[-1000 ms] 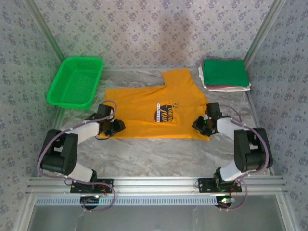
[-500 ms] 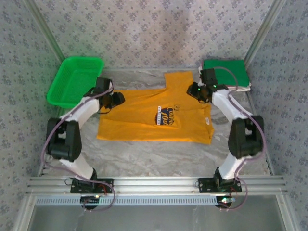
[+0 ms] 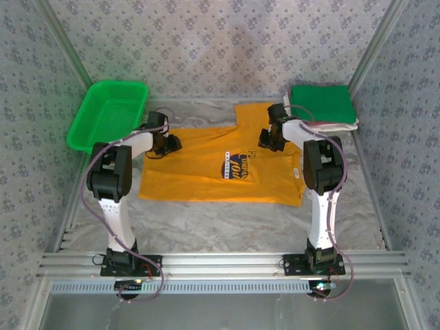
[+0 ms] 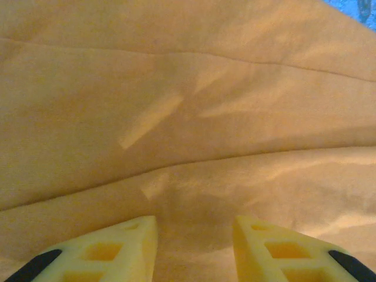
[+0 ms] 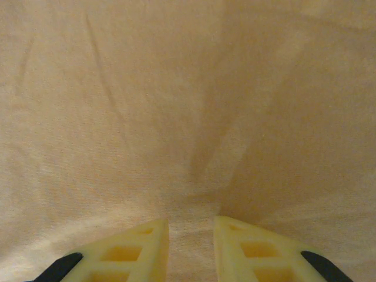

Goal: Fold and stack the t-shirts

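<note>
On the surface (image 3: pixel 227 227), one orange tee (image 3: pixel 206 179) is lying spread centrally, the left gripper (image 3: pixel 167 144) and right gripper (image 3: pixel 268 139) each partly open just above its cloth. Once they grip the cloth, they should be moving level and together, keeping the fold straight. Three folded tees (image 3: pixel 323 103) are sitting stacked far right, one basket (image 3: pixel 106 117) far left.
</note>
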Controlling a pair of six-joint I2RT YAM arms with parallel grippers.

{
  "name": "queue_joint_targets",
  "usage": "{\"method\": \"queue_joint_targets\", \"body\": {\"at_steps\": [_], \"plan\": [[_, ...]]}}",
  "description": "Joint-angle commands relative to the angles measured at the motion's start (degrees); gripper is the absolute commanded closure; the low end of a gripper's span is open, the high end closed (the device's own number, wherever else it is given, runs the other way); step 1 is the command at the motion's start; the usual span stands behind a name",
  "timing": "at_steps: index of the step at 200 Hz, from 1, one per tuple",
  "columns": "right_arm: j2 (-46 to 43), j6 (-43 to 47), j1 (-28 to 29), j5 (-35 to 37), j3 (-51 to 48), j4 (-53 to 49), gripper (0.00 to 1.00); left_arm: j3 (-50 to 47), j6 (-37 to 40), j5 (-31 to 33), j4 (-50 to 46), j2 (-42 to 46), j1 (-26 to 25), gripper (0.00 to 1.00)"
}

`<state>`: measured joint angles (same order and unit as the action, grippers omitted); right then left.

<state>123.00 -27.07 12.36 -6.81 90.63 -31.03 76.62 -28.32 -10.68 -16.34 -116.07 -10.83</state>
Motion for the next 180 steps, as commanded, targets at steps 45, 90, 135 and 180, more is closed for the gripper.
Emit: {"method": "queue_joint_targets", "body": {"at_steps": [45,90,135,180], "plan": [[-9.8,-1.4,-1.0,-0.8,-18.6,5.5,0.72,-19.5,-4.9,-2.9,6.3,7.7,-1.0,0.62],[-20.5,-3.1,-1.7,0.4,-30.9,4.6,0.72,-32.0,-9.6,-3.0,6.0,20.3,-3.5,0.61],[-23.1,-0.7,-3.4,0.8,-25.4,2.2,0.71,-23.3,-5.5,-1.1,-1.6,25.3,-2.9,0.56],[-19.8,0.6,-4.5,-0.2,-12.0,3.6,0.70,-6.0,1.3,2.6,-8.4,13.8,2.9,0.52]]}}
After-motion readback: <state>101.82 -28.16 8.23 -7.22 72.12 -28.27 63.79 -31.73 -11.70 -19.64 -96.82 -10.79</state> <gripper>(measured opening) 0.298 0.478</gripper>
